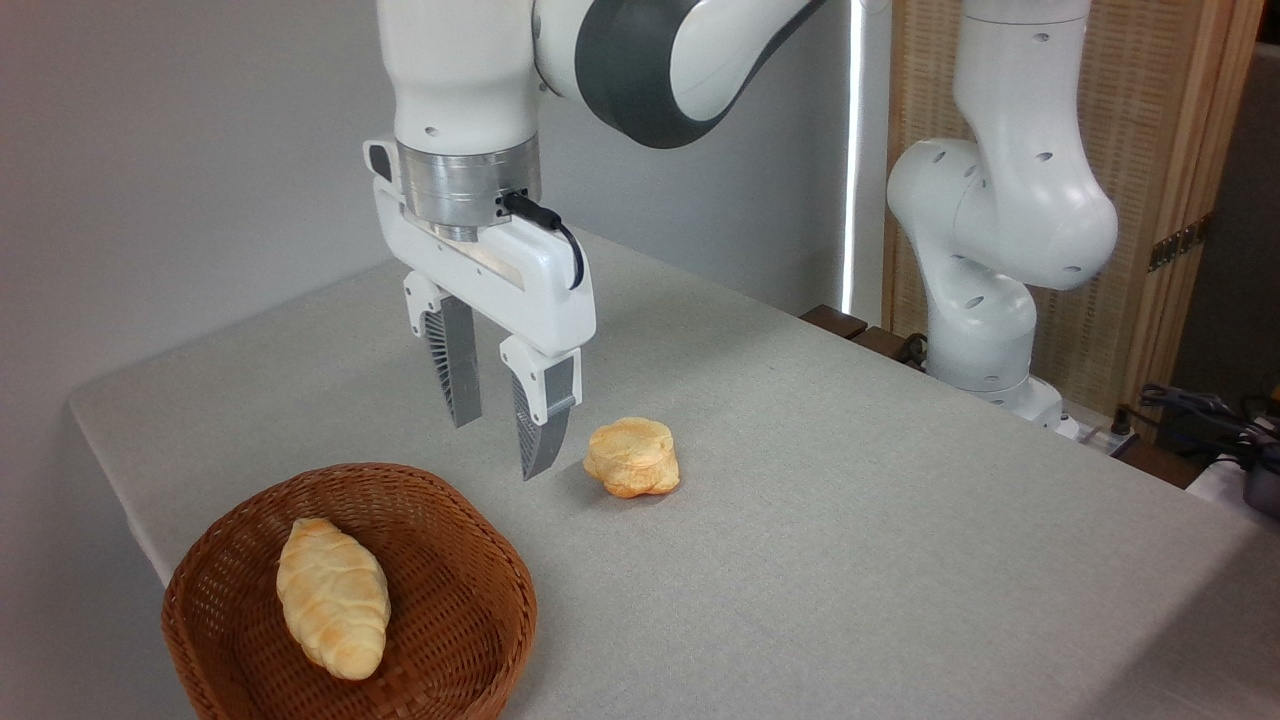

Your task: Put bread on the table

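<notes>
The bread, a small stubby golden-tan roll with a lumpy top, lies on the table, whose grey-beige cloth covers the whole top. My gripper hangs just left of the roll, above the cloth, fingers pointing down. Its two ribbed grey fingers stand apart with nothing between them, so it is open. The roll is clear of both fingers.
A round brown wicker basket sits at the front left and holds a longer, paler oval loaf. The arm's white base stands at the table's far right edge, with cables behind it.
</notes>
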{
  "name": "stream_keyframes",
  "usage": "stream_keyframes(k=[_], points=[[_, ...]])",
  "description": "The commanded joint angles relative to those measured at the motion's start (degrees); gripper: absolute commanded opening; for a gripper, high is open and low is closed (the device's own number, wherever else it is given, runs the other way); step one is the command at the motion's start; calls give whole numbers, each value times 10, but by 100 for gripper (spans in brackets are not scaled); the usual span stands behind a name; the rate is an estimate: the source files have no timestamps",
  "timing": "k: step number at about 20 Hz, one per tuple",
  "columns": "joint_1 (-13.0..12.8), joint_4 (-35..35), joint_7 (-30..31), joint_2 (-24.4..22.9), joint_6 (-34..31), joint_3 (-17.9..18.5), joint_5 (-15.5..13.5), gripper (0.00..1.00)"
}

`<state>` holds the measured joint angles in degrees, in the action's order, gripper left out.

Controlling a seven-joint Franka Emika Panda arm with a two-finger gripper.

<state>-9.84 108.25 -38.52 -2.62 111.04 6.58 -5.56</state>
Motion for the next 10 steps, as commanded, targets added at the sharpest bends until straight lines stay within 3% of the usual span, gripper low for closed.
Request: stream_keyframes(k=[1, 4, 10], points=[[-4, -33, 33, 15, -16, 2, 57, 100], [-5, -52, 93, 15, -16, -1, 64, 100], [-6, -60, 90, 14, -22, -1, 55, 100]])
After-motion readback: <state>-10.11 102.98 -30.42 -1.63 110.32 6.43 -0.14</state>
